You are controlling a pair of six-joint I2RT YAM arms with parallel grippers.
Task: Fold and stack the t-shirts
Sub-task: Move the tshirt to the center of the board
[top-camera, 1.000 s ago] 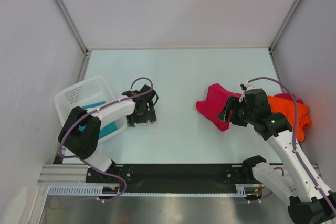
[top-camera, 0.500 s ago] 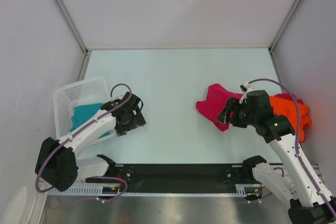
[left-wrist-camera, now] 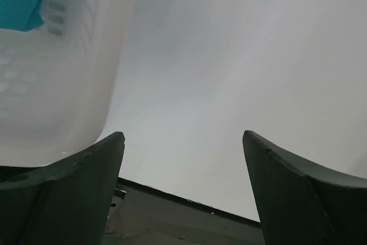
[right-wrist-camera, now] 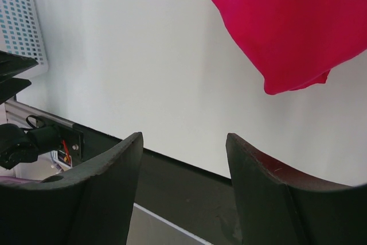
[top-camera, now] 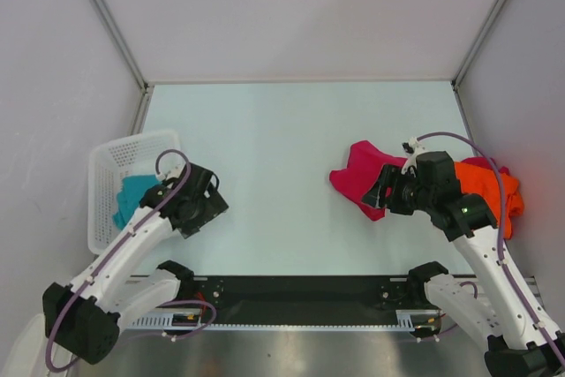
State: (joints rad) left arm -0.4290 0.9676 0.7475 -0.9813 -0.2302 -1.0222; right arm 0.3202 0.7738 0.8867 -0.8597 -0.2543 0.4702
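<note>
Both finger pairs apart, empty; pink shirt (right-wrist-camera: 287, 27) ahead of right fingers (right-wrist-camera: 92, 199), teal shirt (top-camera: 132, 196) in basket (top-camera: 110, 161) beside left fingers (left-wrist-camera: 69, 193).

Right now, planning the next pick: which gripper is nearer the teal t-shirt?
Left. The left gripper hangs just beside the basket holding the teal t-shirt; the right gripper is across the table, by the crimson-pink t-shirt.

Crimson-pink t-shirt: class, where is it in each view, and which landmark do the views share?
Top external: crimson-pink t-shirt right of centre, beside the orange t-shirt.
Left wrist: not in it.
Right wrist: upper right.
Shared landmark: white mesh basket, left in all three.
</note>
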